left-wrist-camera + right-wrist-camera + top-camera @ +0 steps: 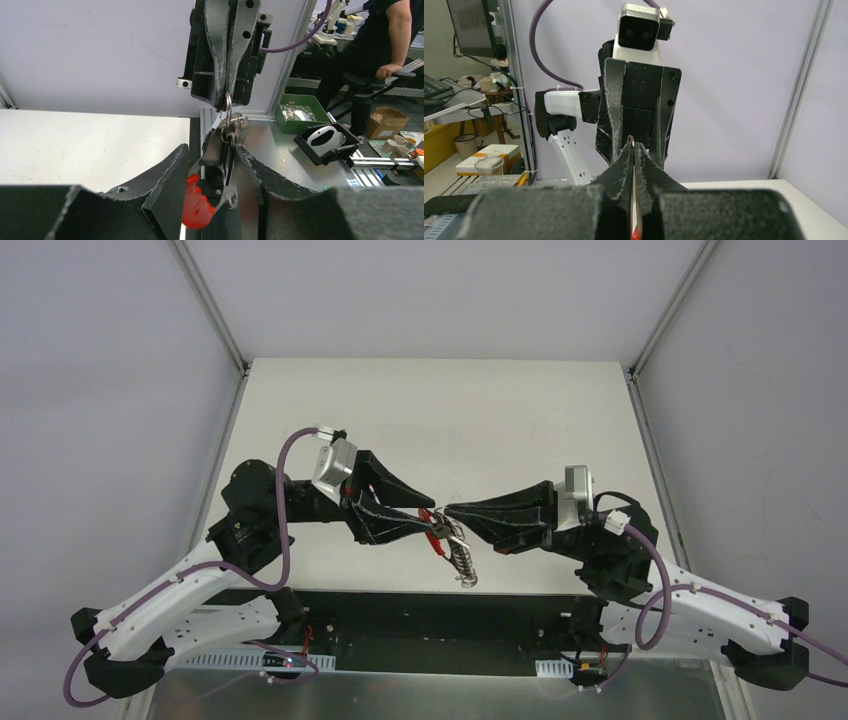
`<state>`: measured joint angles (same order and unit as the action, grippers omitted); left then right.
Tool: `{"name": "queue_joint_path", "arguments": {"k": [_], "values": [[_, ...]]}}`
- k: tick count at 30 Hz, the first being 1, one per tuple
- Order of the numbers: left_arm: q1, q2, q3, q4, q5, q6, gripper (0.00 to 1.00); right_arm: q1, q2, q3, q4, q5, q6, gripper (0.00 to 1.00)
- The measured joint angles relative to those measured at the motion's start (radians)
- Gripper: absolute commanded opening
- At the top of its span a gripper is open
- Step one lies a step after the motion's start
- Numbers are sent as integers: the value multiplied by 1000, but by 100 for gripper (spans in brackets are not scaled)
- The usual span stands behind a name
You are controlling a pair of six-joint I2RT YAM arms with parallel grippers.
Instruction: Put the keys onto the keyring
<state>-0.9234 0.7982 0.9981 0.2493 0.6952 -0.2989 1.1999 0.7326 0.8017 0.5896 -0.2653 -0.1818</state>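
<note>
Over the table's near edge my two grippers meet tip to tip. My right gripper [447,510] [634,145] is shut on a thin silver loop of the keyring [228,106], whose tip peeks out past its fingertips. My left gripper [428,520] [212,150] stands partly closed around a flat silver key [216,144], which spans the gap between its two fingers beside a black oval tag [228,161]. The keyring's red crescent piece [197,202] [437,532] hangs just below the left finger. More silver rings [462,565] dangle toward the table edge.
The white table [450,410] stretches away behind the grippers. A black rail [430,615] runs along its near edge. In the left wrist view, off the table, are a green bin [300,112], a black case holding a white device [325,140] and a seated person [385,40].
</note>
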Motion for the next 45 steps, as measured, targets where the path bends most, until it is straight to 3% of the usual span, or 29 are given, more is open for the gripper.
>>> {"name": "queue_joint_path", "arguments": {"k": [16, 29, 37, 45], "values": [[0, 19, 10, 0, -24, 6, 37, 2, 61, -60, 226, -5, 71, 0], [0, -46, 21, -90, -96, 55, 39, 2, 59, -64, 265, 0, 57, 0], [0, -81, 26, -156, -166, 82, 42, 2, 55, -74, 343, 25, 44, 0], [0, -87, 18, -183, -223, 113, 54, 2, 53, -79, 330, 75, 35, 0]]}}
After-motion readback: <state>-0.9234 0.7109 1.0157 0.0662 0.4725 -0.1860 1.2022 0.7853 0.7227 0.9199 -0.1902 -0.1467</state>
